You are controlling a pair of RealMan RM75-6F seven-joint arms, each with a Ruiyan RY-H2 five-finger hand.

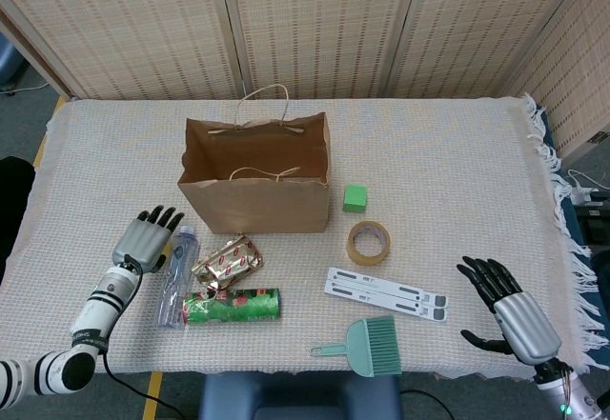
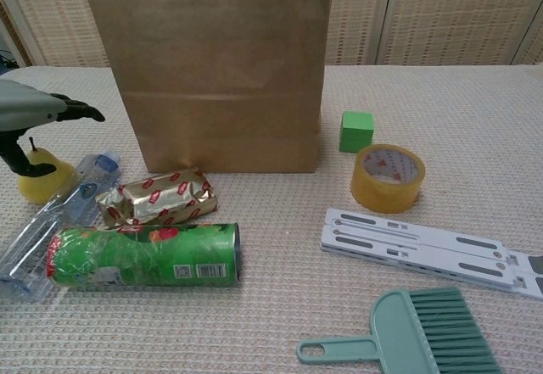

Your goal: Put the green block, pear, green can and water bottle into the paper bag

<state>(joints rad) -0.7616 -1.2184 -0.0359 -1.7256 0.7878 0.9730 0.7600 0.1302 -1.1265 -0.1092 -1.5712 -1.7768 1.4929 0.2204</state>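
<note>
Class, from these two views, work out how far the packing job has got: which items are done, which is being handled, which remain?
Nothing is packed: the paper bag shows no items inside. The left hand is over the pear, not visibly gripping it. The water bottle, green can and green block lie on the table. The right hand is open, idle.
</note>
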